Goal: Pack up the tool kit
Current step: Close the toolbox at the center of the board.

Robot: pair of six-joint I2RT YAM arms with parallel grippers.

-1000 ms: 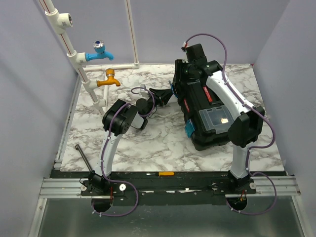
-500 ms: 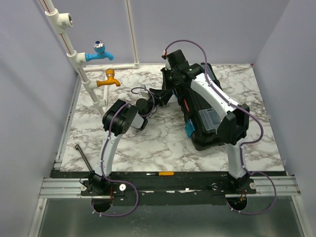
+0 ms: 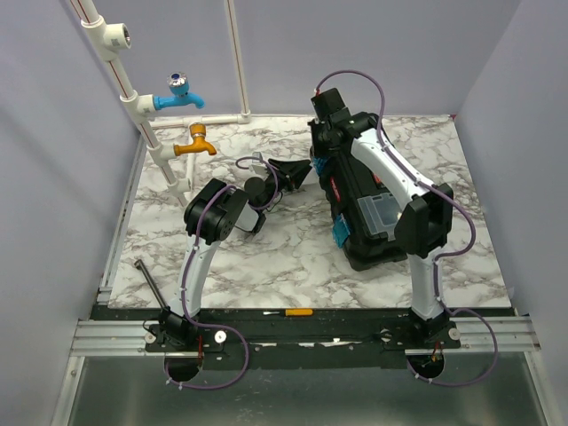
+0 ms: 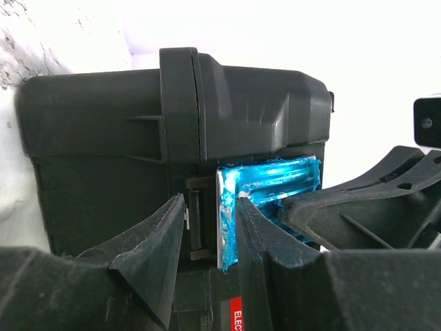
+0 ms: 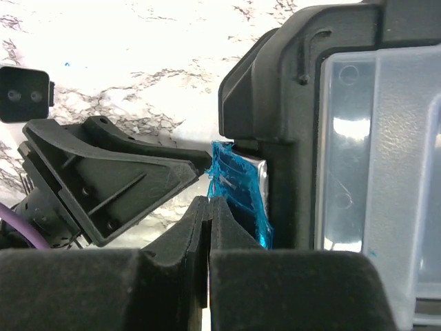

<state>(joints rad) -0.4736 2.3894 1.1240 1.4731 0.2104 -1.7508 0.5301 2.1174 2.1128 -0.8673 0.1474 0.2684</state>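
- One teal latch, on the left side of the toolbox at its far end, is where the left fingers and the right fingers meet
- The toolbox, black with a clear-lidded compartment, stands shut on the right half of the marble surface
- The left fingers stand partly open and grip nothing; in the left wrist view the latch's edge shows in the gap between them
- The right fingers are pressed together and empty, their tips just beside the latch
- A second teal latch sits on the same side, nearer the arms' bases
- A yellow-handled screwdriver lies at the surface's near edge, well apart from both sets of fingers
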